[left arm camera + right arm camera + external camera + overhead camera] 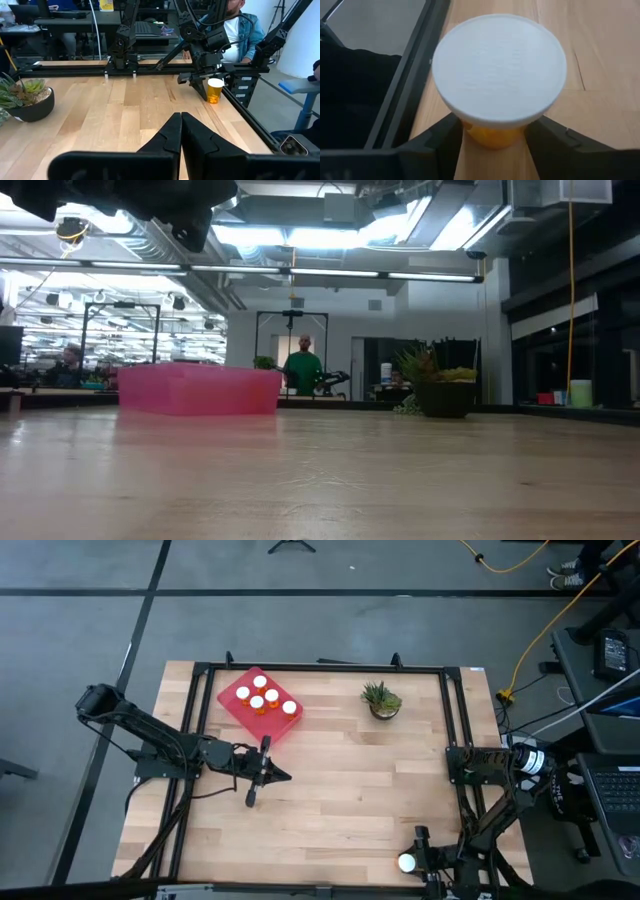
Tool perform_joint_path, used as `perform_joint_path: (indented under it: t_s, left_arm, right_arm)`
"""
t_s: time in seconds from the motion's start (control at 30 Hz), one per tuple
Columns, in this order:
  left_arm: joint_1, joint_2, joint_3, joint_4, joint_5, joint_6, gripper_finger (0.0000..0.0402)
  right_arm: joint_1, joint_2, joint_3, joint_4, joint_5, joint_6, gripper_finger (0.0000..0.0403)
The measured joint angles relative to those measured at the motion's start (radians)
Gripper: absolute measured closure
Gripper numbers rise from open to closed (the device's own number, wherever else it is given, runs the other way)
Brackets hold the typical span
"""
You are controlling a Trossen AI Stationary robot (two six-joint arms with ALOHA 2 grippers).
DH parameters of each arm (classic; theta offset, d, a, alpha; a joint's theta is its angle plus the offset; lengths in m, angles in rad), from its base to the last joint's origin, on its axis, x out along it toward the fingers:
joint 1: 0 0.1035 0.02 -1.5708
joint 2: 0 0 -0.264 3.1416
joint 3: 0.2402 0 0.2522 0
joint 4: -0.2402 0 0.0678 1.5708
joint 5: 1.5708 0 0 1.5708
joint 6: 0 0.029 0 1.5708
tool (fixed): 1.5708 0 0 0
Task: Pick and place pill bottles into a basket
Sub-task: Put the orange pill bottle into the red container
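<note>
Bottle [407,863] standing at table's [330,790] near right corner, straddled by right gripper [420,862], fingers not yet clamped. Five more already in basket [232,708]. Left gripper [258,780] shut, empty, mid-table. Off-centre squeeze could tip it off the edge.

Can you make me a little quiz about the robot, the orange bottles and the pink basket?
1. How many pill bottles stand in the basket?
2. True or false: the left claw is shut with nothing in it.
3. What sits between the right claw's fingers: A) the potted plant, B) a white-capped pill bottle, C) nothing?

Key
1. Five.
2. True.
3. B; the bottle stands on the table at its near right corner, with a finger on either side.
</note>
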Motion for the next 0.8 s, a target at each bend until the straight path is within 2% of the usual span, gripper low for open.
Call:
perform_joint_path:
  t_s: [0.33,0.53,0.8]
  left_arm:
    - [0.000,0.000,0.000,0.000,0.000,0.000,0.0395]
    - [0.000,0.000,0.000,0.000,0.000,0.000,0.0399]
    - [0.000,0.000,0.000,-0.001,0.000,0.000,0.0395]
  right_arm:
    - [0.000,-0.008,0.000,0.000,-0.005,0.004,0.0204]
    - [-0.021,-0.065,-0.003,-0.051,-0.055,-0.001,0.0208]
    - [-0.063,-0.081,-0.003,-0.055,-0.017,-0.083,0.0209]
